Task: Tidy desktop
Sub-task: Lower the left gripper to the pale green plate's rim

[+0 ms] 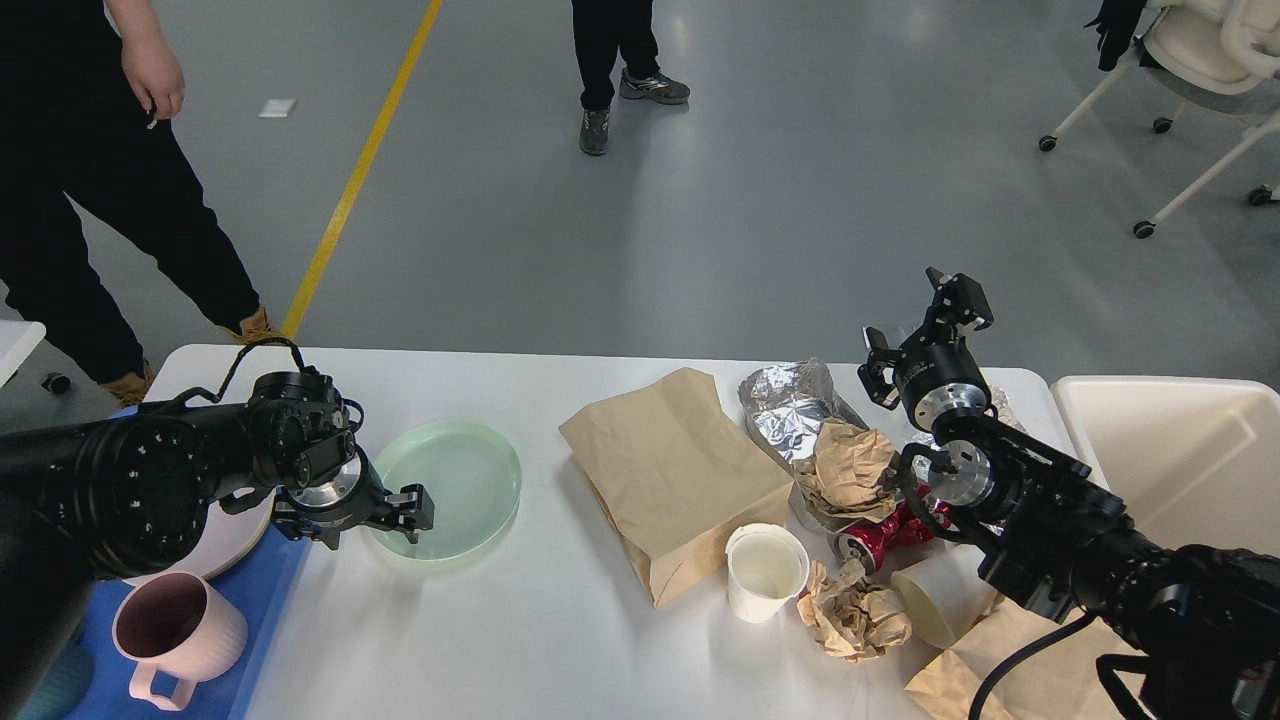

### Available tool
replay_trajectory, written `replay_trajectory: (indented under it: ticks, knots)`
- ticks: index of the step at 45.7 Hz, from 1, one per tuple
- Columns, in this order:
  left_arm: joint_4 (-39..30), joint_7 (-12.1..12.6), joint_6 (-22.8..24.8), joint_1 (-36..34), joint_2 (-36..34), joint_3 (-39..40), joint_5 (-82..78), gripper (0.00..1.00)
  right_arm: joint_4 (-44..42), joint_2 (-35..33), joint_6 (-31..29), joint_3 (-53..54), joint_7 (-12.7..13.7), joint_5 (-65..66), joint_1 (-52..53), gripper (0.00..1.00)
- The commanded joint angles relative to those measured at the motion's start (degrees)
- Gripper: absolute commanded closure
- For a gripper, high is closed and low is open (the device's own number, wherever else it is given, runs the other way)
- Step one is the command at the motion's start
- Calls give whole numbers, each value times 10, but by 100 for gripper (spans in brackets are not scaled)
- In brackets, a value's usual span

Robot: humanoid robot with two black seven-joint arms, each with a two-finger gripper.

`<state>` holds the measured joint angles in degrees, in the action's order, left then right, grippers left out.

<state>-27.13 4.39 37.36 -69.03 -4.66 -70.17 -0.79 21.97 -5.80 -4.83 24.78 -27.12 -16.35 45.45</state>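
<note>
The white desktop (540, 640) carries a pale green plate (455, 475) at the left. To its right lie a brown paper bag (670, 470), crumpled foil (790, 400), two wads of brown paper (850, 465) (852, 612), a red can (885, 535), an upright white paper cup (765, 572) and a tipped cup (935, 597). My left gripper (405, 515) is low at the plate's near-left rim; its dark fingers cannot be told apart. My right gripper (920, 325) hangs open above the foil and paper, holding nothing.
A blue tray (255, 610) at the left edge holds a pink plate (235, 540) and a pink mug (175, 630). A cream bin (1180, 460) stands at the right end. Two people stand on the floor beyond the table, and a wheeled chair (1200, 60) is far right.
</note>
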Motion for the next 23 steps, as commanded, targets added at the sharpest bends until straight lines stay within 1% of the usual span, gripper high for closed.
replay_trajectory:
  ticks: [1, 11, 15, 20, 23]
  knots:
    - [5, 0, 0, 7, 0, 9, 2, 19, 0, 0, 0, 0, 0, 0, 1, 0]
    - [10, 1, -6, 12, 1, 13, 3, 29, 0, 0, 0, 0, 0, 0, 0, 0]
    - [12, 1, -14, 14, 1, 13, 3, 34, 0, 0, 0, 0, 0, 0, 1, 0]
    - [12, 1, -15, 14, 0, 19, 3, 42, 0, 0, 0, 0, 0, 0, 0, 0]
    - [13, 9, -15, 18, 0, 21, 3, 46, 0, 0, 0, 0, 0, 0, 1, 0]
